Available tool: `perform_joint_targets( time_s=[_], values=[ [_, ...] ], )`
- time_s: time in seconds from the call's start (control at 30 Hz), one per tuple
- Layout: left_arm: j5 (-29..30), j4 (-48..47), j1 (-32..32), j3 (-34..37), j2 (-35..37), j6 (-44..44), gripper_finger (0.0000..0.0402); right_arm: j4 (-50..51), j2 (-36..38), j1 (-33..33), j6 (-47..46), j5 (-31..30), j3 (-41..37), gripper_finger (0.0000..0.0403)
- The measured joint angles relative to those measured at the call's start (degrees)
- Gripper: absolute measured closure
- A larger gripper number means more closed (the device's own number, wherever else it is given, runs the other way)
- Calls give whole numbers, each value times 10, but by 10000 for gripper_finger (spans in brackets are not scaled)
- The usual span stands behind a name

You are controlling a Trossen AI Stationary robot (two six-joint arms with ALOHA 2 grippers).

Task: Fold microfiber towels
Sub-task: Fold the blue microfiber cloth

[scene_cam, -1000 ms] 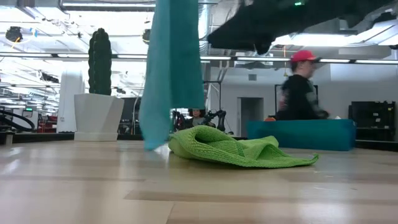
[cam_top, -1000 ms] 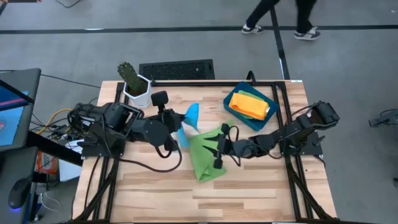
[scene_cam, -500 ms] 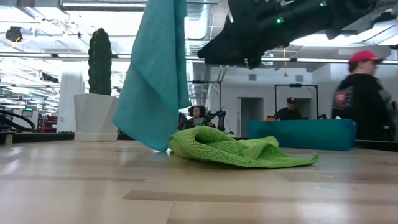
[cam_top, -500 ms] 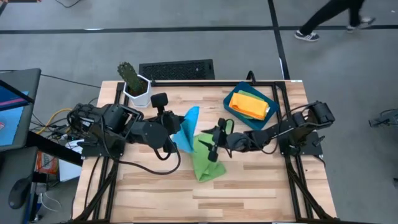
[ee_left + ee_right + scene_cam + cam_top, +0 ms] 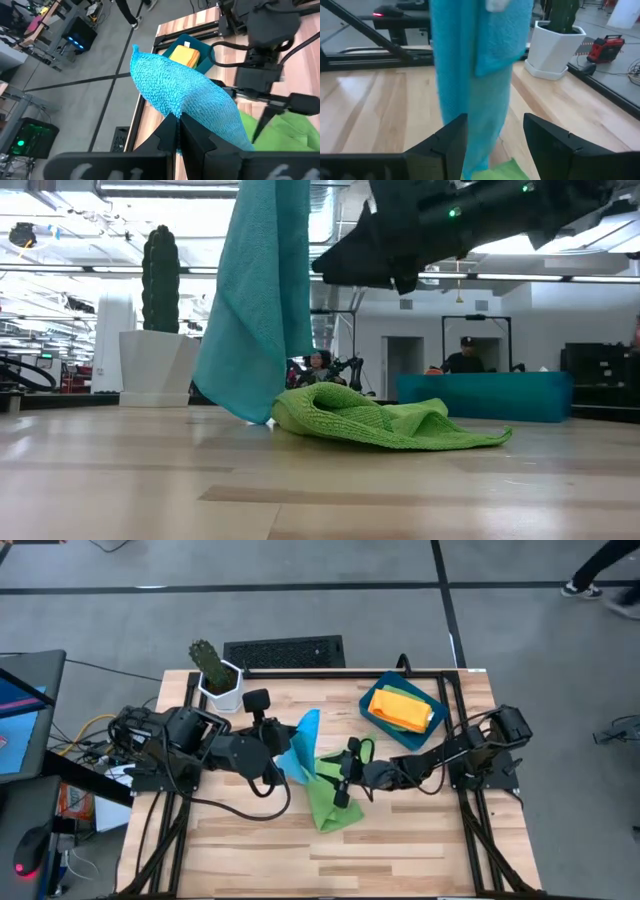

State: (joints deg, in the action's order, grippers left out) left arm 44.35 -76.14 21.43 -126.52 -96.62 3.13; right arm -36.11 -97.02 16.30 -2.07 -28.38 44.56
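Left fingers (image 5: 176,131) pinch the blue towel (image 5: 303,746) (hanging); right fingers (image 5: 451,140) spread beside it.

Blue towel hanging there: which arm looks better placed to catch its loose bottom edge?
The right. The left gripper is shut on the blue towel, while the right gripper is open, facing the hanging cloth.

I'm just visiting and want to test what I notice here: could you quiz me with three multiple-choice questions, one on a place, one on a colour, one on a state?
1. Where do the folded orange and green towels lie?
A. on the floor
B. in the dark-blue tray
C. by the cactus
2. What colour is the towel crumpled on the table?
A. green
B. orange
C. white
3. The hanging blue towel is:
A. lying flat
B. pinched in the left gripper
C. held by a person

B: they sit inside the tray. A: it is lime green. B: the left jaws are shut on it.
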Motion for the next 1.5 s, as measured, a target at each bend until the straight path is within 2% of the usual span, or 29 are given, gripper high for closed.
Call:
perform_joint_targets(
  time_s=[0.2,0.4,0.53,0.63,0.73,0.77,0.83,0.93,1.03,1.1,1.13,1.23,1.27,1.33,1.37,1.43,1.5],
  values=[
    [0,0,0,0,0,-3,397,-10,-9,22,-5,0,0,188],
    [0,1,0,0,0,-3,397,-27,-49,-6,-8,-2,0,193],
    [0,1,0,0,0,-3,397,-34,-77,-23,-13,26,5,208],
    [0,1,0,0,0,-2,397,-33,-84,-20,6,24,18,259],
    [0,1,0,0,0,-2,397,-17,-72,-8,38,-12,32,358],
    [0,1,0,0,0,-2,397,2,-62,-5,53,-24,37,379],
    [2,-3,0,0,0,5,397,75,-29,3,56,-52,53,388],
    [44,-48,0,0,0,40,397,250,52,31,51,-130,96,394],
    [117,-121,-3,0,0,135,397,427,133,64,42,-228,152,394],
    [137,-140,-8,3,0,209,397,515,177,66,29,-259,181,394],
    [136,-137,-12,11,2,228,398,548,196,60,27,-247,195,394],
    [132,-137,-17,33,6,288,397,639,232,26,24,-150,232,394],
    [133,-139,-22,46,8,305,398,657,240,14,15,-156,240,394],
    [129,-138,-37,74,10,326,398,661,254,3,11,-203,248,394],
    [124,-139,-48,90,11,333,398,671,262,-5,33,-189,254,394],
    [105,-138,-74,123,12,352,397,695,269,-27,55,-124,272,394],
    [78,-139,-101,162,16,367,398,712,270,-41,28,-151,278,394]
  ],
)
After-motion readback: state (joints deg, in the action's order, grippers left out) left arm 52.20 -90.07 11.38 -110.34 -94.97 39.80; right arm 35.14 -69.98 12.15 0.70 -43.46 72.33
